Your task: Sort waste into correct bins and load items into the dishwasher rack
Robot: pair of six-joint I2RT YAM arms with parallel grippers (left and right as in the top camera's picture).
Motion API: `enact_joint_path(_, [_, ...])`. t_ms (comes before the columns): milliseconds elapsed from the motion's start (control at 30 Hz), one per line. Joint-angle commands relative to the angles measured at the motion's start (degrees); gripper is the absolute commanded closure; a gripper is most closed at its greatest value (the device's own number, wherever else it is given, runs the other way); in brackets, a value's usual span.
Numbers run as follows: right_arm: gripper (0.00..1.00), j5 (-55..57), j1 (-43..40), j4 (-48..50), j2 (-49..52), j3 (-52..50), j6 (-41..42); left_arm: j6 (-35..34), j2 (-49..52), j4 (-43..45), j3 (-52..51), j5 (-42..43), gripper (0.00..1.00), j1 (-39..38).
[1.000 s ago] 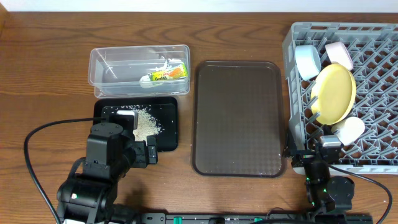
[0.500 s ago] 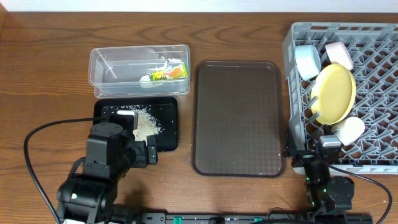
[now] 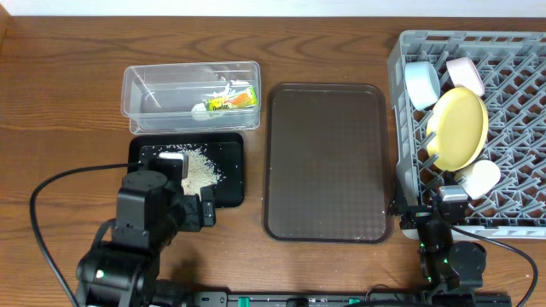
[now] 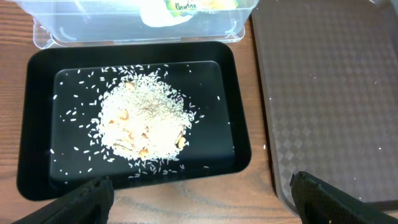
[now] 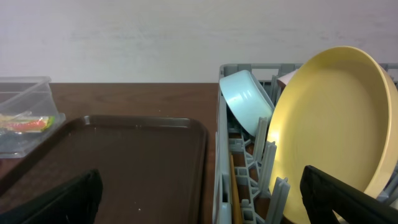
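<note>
left arm above table; white rice heap

Robot test bench, wooden table, white wall

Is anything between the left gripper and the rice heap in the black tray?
Nothing visible. The open left gripper hangs over the near edge of the black tray; between it and the rice heap lie only bare tray floor and scattered grains.
</note>
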Motion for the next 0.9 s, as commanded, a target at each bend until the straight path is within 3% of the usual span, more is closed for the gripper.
enact_joint_path(0, [0.01,0.1,0.5,-0.2,-0.3,-0.1,-0.7,1.5,-2.5,-0.7,-0.3,-2.1,0.07,-0.2])
enact_joint_path(233, [0.01,0.1,0.5,-0.2,-0.3,-0.1,-0.7,1.7,-13.4,4.2,-10.9,-4.5,0.07,-0.1])
enact_joint_path(533, [0.01,0.1,0.5,-0.2,-0.3,-0.1,-0.7,1.6,-31.6,27.2,-33.6,-4.3,0.07,0.1])
enact_joint_path(867, [0.01,0.1,0.5,-0.2,-0.3,-0.1,-0.7,4.2,-38.9,47.6,-44.3,-4.1,0.07,5.3])
